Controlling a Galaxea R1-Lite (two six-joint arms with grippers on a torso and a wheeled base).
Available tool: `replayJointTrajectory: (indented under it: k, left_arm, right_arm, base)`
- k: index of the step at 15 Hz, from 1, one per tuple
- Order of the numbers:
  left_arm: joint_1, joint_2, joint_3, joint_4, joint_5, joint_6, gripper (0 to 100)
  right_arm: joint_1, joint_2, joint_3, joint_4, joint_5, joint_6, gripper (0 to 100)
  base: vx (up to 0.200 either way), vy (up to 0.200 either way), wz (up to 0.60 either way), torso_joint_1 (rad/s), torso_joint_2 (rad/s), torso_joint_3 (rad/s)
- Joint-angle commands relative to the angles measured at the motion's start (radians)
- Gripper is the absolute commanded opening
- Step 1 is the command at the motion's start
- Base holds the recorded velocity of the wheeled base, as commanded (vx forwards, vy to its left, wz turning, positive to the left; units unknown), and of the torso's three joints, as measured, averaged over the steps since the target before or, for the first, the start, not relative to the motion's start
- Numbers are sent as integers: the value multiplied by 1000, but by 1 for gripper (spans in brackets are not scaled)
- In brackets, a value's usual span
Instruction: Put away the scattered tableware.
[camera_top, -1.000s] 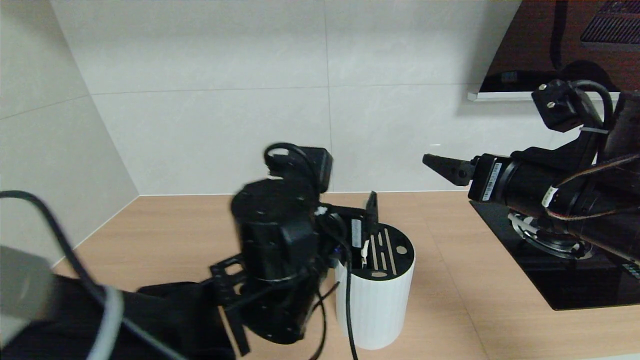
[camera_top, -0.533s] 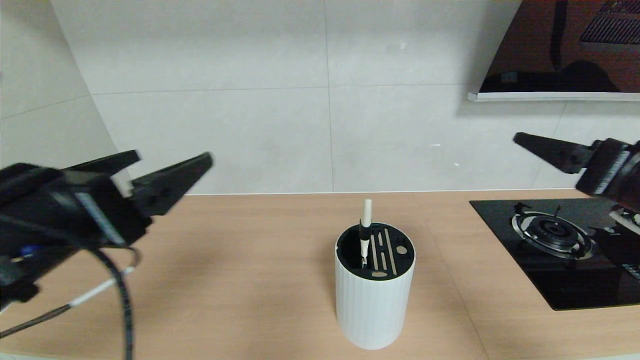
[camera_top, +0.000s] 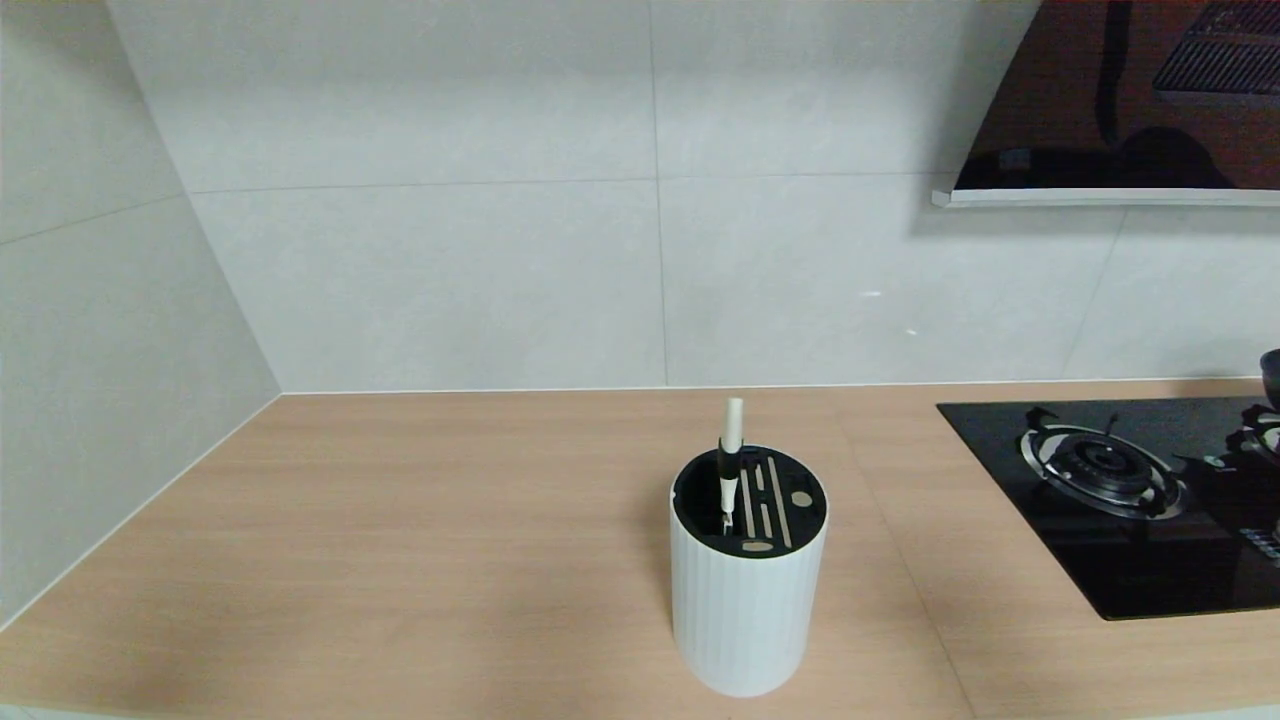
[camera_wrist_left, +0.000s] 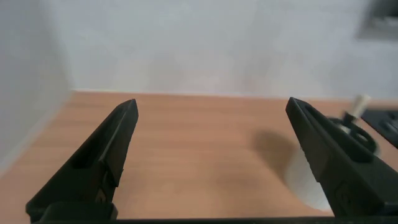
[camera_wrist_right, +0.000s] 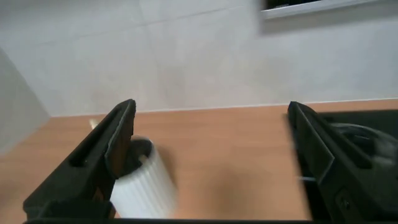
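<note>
1. Left gripper (camera_wrist_left: 211, 104): jaws spread wide, nothing between them. It hangs above the counter (camera_wrist_left: 186, 137), well back from the holder (camera_wrist_left: 308, 180). A second ago this arm was right over the holder's top, so it has let go and pulled away!
2. Right gripper (camera_wrist_right: 210, 106): also wide open and empty, looking across at the holder (camera_wrist_right: 146, 180). It has drawn back too, off towards the hob side.
3. Holder (camera_top: 748, 590): it stands upright near the counter's front edge, white ribbed wall, black slotted top.
4. Utensil (camera_top: 731, 450): it stands upright in a slot on the left of the holder's top, pale handle poking out above the rim. It's delivered, and it stays put with no gripper near it.
5. Counter (camera_top: 450, 560): bare wood around the holder. I see no other loose tableware on it, so this looks to me like the end of the job, or a pause before the next piece.
6. Hob (camera_top: 1120, 520): off to the right, well apart from the holder.
7. Hood (camera_top: 1120, 100): up on the wall (camera_top: 450, 250) behind.
</note>
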Motion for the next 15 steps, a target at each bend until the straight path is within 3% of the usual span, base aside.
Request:
replayJointTrajectory:
  k: [1,4,6,7,8,10,12,15]
  left_arm:
    - [92,-194,3,47,0,49,100]
    - [162,-316,18,127,-9,99,100]
    - [188,-318,33,127,14,89,100]
    - [222,-324,33,127,18,67,100]
    - [265,-364,52,137,-6,76,100]
    - [290,-416,159,131,-74,101,100]
    - [290,-416,305,84,-69,104,100]
    - [290,-416,555,-129,-72,132,100]
  right_arm:
    - [-161,-364,6,220,-3,-80,100]
    - [-213,-468,10,279,-4,-135,100]
    - [-239,-508,42,282,8,-142,100]
    - [-255,-545,76,285,13,-147,100]
    - [-255,-545,127,280,4,-146,100]
    - [-255,-545,200,277,-1,-130,100]
    - [-256,-545,352,260,7,-141,100]
    - [-255,-545,581,4,24,-152,100]
  base:
    - [0,0,0,0,0,0]
    - [0,0,0,0,0,0]
    - [0,0,0,0,0,0]
    - [0,0,0,0,0,0]
    - [0,0,0,0,0,0]
    - [0,0,0,0,0,0]
    - [0,0,0,0,0,0]
    - [0,0,0,0,0,0]
